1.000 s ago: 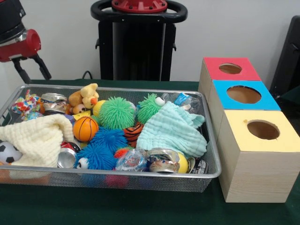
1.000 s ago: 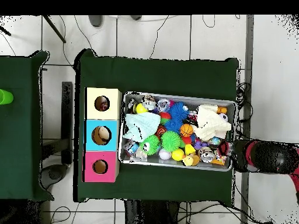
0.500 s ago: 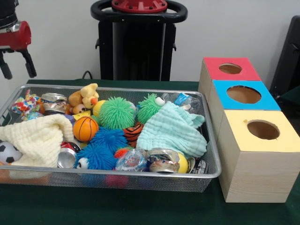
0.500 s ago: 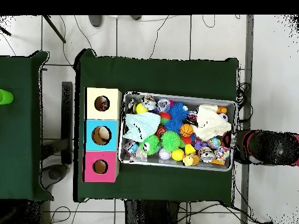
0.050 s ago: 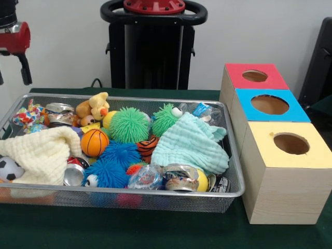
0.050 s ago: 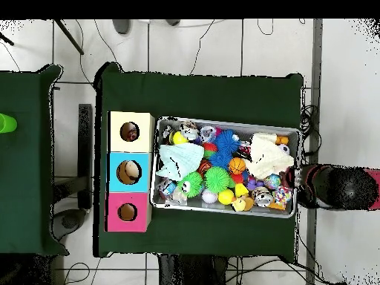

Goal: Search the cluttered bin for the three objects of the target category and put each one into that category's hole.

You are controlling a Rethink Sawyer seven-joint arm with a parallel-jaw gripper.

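The gripper (image 5: pixel 11 72), fingers apart and empty, hangs above the bin's (image 5: pixel 155 196) left end, so the clutter, basketball (image 5: pixel 94 142) included, lies below and to its right.

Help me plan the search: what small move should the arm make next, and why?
Probably swing the gripper inward over the wire bin. It hangs open and empty above the bin's end, outside the rim, beside the cream cloth, with every toy untouched.
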